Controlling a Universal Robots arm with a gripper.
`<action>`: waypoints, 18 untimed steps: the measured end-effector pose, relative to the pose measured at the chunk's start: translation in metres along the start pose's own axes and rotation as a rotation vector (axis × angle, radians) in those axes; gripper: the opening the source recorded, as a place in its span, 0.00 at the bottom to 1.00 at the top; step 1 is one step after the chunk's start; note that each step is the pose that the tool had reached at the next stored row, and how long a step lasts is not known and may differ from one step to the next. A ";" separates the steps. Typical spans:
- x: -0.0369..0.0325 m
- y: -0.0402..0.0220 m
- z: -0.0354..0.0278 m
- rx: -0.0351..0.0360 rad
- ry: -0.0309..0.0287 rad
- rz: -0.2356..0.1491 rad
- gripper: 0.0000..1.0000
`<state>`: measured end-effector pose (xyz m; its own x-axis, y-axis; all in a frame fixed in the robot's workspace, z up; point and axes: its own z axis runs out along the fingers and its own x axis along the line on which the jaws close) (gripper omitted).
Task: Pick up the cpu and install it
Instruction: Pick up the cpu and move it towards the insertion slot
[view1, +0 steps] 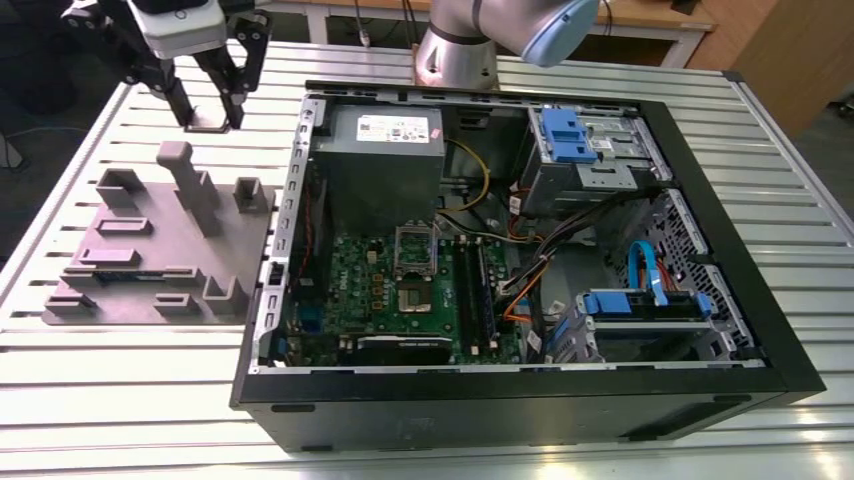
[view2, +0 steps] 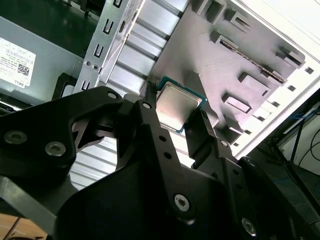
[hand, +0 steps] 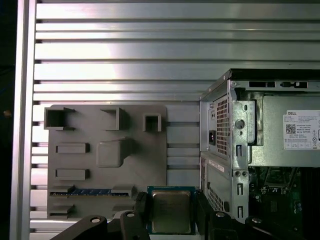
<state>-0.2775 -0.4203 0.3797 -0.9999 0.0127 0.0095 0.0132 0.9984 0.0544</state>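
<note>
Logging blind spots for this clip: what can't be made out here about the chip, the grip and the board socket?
Chip underside: faces away from the camera in both wrist views.
Whether the chip clears the table: too small under the tool in the exterior view.
Socket latch, open or closed: too small in the exterior view.

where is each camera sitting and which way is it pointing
exterior view: off the arm, raised, looking down on the open computer case, grey fixture plate and table; shows the arm and gripper.
first wrist view: on the wrist, looking straight down at the table; fingers flank the cpu.
second wrist view: on the wrist, looking slantwise along the fingers at the cpu.
shared: both wrist views show cpu, plate and case.
</note>
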 end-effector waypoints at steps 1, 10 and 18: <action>-0.0004 0.0000 0.0000 0.0001 0.0000 0.000 0.47; -0.0021 0.0000 0.0000 -0.0001 -0.0001 0.000 0.47; -0.0169 0.0001 0.0003 -0.0003 0.0000 0.000 0.47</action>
<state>-0.2606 -0.4204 0.3793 -0.9999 0.0129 0.0095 0.0134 0.9984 0.0547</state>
